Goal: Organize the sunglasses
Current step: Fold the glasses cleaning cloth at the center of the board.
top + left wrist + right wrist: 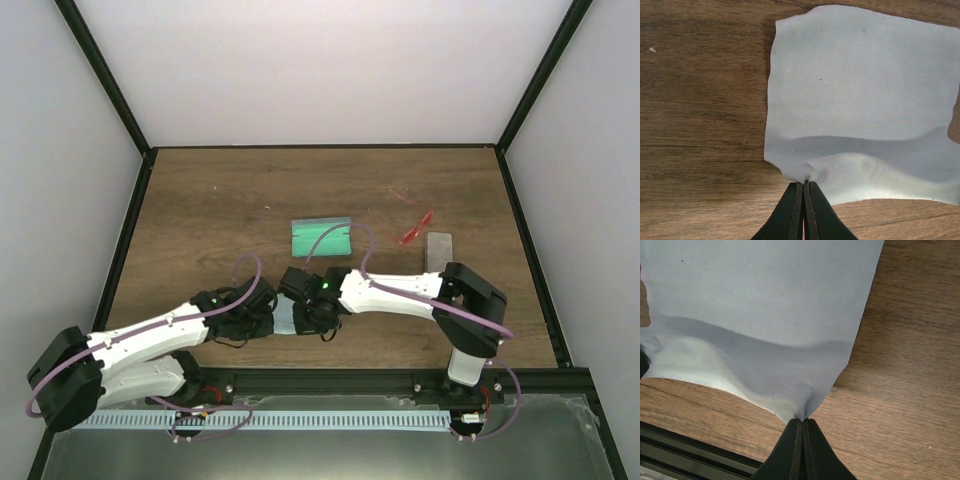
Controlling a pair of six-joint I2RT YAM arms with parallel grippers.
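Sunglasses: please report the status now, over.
Left gripper shut on cloth corner; right gripper shut on the other near corner. Red-orange sunglasses untouched, beside grey case. Nothing covers them.

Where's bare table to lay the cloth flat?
Bare wood left of the green-lined case, out to the left wall, and the far strip behind it. Crowded right of it: red-orange sunglasses, pink sunglasses, grey case. Near centre: the held cloth.

Your wooden bench (200, 200) carries a green-lined open case (322, 238) mid-board, a grey case (438, 250) right, red-orange sunglasses (415, 228) just beside it, pink sunglasses (400, 193) beyond, pale cloth (860, 90) nearest you, its near edge lifted.
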